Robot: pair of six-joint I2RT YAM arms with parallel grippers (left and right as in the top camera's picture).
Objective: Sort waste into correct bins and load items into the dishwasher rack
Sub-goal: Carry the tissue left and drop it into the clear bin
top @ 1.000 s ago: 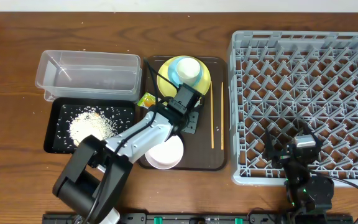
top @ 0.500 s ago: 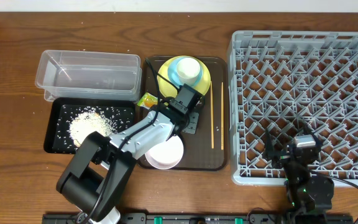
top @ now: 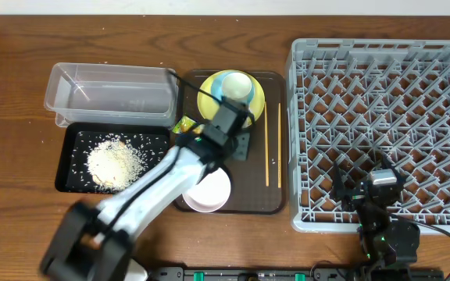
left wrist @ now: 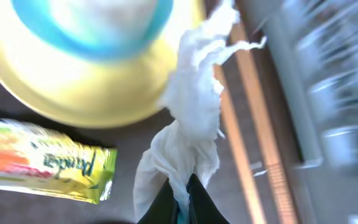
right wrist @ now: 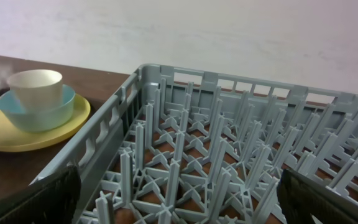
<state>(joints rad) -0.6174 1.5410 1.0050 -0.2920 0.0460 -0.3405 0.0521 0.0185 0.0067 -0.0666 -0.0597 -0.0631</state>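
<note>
Since one second ago the left arm has swung. Its elbow now shows as a blur lower and more to the left, near the front left corner of the bench, and the left pincer [top: 239, 143] has shut. The forearm stretches diagonally from that corner up to the middle of the brown serving tray [top: 268, 199], with the wrist pointing down. The jaws are pressed fully together on one end of the crumpled white paper scrap [left wrist: 191, 118]. The rest of the scrap spreads away from the fingertips, between the rim of the yellow-green plate [left wrist: 73, 93] and the two chopsticks [left wrist: 253, 124]. Whether the scrap is lifted off the tray I cannot tell. The snack wrapper [left wrist: 42, 162] lies just beside the pincer, at the left edge of the tray. The right arm has not moved. It is folded low at the front edge of the dishwasher rack [top: 381, 125]. The right pincer [right wrist: 179, 208] has its jaws wide apart and holds nothing.
</note>
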